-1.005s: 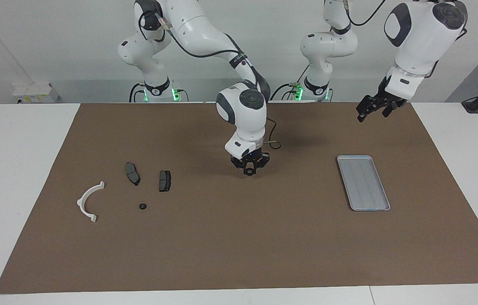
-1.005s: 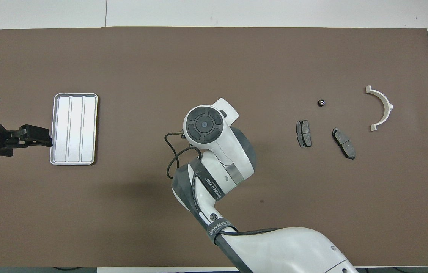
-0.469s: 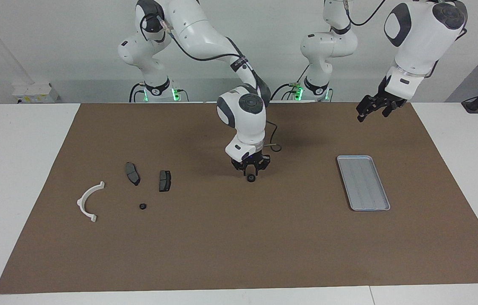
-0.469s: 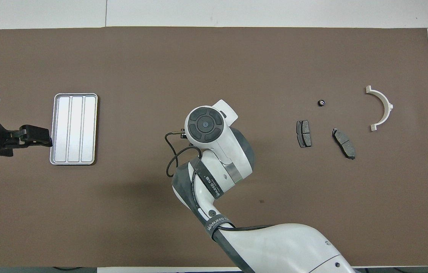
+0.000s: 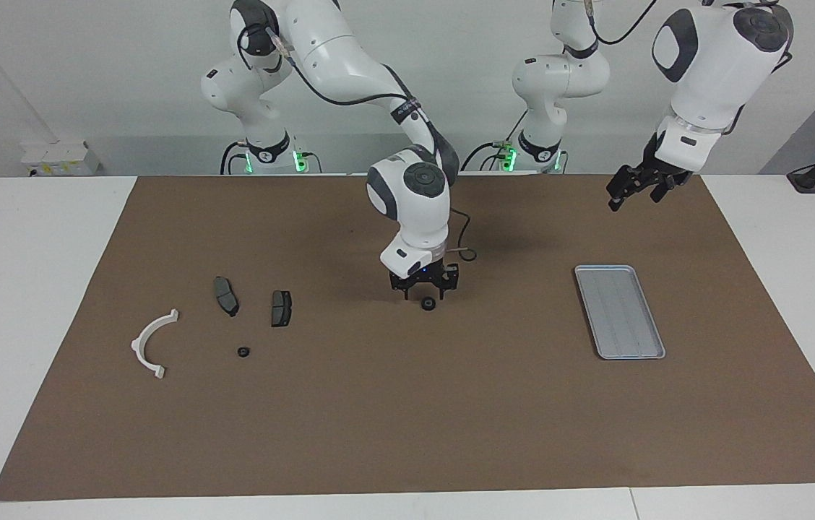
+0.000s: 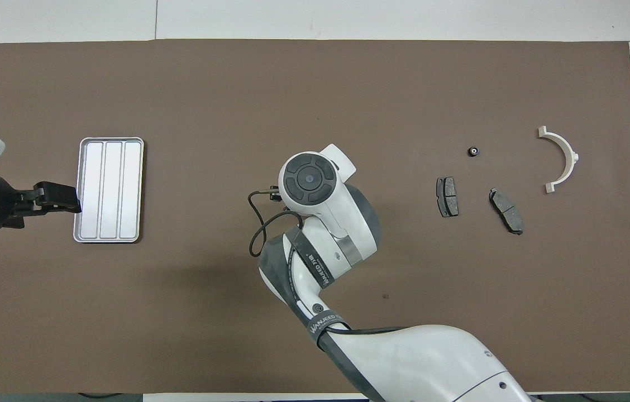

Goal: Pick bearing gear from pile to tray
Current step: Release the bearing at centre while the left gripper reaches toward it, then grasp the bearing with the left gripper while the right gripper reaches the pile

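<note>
Bearing gear (image 5: 428,304) now sits loose on the brown mat (image 5: 407,404), mid-table, roughly halfway betw. the pile and the tray (image 5: 619,311). A sec ago the right gripper (image 5: 423,287) had it pinched; now the jaws are spread w/ nothing in them, hanging just above the part. So it's been set down short of the tray, looks like a handover spot to me, since the left gripper (image 5: 637,189) waits in the air by the middle of the tray's long side, fingers apart, empty. Tray holds nothing yet. Rest of the pile hasn't budged: two brake pads (image 5: 226,295), white half-ring bracket (image 5: 152,344), one more small black round piece (image 5: 243,352). Writing: strap on the right arm reads approx. "WANJEED", rest illegible.
</note>
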Controlling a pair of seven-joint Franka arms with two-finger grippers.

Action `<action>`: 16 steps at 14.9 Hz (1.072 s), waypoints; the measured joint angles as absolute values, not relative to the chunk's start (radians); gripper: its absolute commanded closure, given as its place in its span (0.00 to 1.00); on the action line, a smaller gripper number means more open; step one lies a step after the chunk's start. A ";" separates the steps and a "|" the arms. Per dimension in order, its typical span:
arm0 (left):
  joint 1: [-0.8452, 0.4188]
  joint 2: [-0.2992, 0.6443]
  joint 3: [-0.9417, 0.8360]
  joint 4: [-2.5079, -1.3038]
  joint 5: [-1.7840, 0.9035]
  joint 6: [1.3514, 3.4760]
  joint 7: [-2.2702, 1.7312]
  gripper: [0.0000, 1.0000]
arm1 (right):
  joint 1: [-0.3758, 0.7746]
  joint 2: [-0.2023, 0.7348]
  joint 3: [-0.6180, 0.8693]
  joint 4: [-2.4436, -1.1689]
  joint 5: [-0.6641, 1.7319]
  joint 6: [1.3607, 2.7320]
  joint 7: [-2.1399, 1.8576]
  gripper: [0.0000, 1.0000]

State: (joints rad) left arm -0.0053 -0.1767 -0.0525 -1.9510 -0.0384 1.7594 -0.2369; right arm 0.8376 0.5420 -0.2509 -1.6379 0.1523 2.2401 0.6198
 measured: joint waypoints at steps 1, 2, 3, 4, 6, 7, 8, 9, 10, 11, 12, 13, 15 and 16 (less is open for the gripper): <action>-0.008 -0.178 -0.056 -1.962 -0.039 1.774 -0.250 0.00 | 0.814 0.532 -0.250 -1.637 0.152 2.232 0.614 0.36; -0.016 -0.179 -0.060 -1.970 -0.040 1.786 -0.270 0.00 | 0.782 0.514 -0.247 -1.636 0.152 2.209 0.590 0.37; -0.027 -0.180 -0.062 -1.975 -0.041 1.802 -0.299 0.01 | 0.745 0.489 -0.246 -1.633 0.152 2.176 0.556 0.37; -0.044 -0.180 -0.064 -1.980 -0.041 1.823 -0.338 0.03 | 0.701 0.457 -0.245 -1.631 0.152 2.135 0.517 0.38; -0.093 -0.177 -0.068 -1.994 -0.042 1.867 -0.432 0.08 | 0.606 0.388 -0.244 -1.629 0.152 2.061 0.438 0.38; -0.121 -0.173 -0.069 -2.003 -0.042 1.891 -0.477 0.08 | 0.561 0.357 -0.243 -1.630 0.152 2.031 0.397 0.38; -0.145 -0.167 -0.071 -2.011 -0.042 1.913 -0.512 0.09 | 0.518 0.332 -0.243 -1.630 0.152 2.006 0.360 0.38; -0.165 -0.159 -0.072 -2.018 -0.042 1.936 -0.542 0.08 | 0.478 0.312 -0.242 -1.631 0.152 1.987 0.330 0.38; -0.185 -0.147 -0.072 -2.023 -0.042 1.962 -0.576 0.08 | 0.440 0.298 -0.242 -1.632 0.152 1.975 0.302 0.38; -0.208 -0.129 -0.071 -2.026 -0.042 1.994 -0.616 0.08 | 0.402 0.291 -0.240 -1.633 0.152 1.968 0.273 0.39; -0.234 -0.107 -0.071 -2.027 -0.043 2.030 -0.660 0.08 | 0.365 0.288 -0.233 -1.634 0.152 1.967 0.243 0.39; -0.263 -0.079 -0.072 -2.028 -0.043 2.069 -0.709 0.08 | 0.326 0.289 -0.221 -1.636 0.152 1.968 0.214 0.41; -0.320 -0.018 -0.073 -2.026 -0.043 2.135 -0.792 0.09 | 0.251 0.289 -0.184 -1.646 0.149 1.984 0.173 0.45; -0.342 0.013 -0.073 -2.019 -0.043 2.154 -0.816 0.09 | 0.226 0.289 -0.167 -1.658 0.146 2.010 0.161 0.45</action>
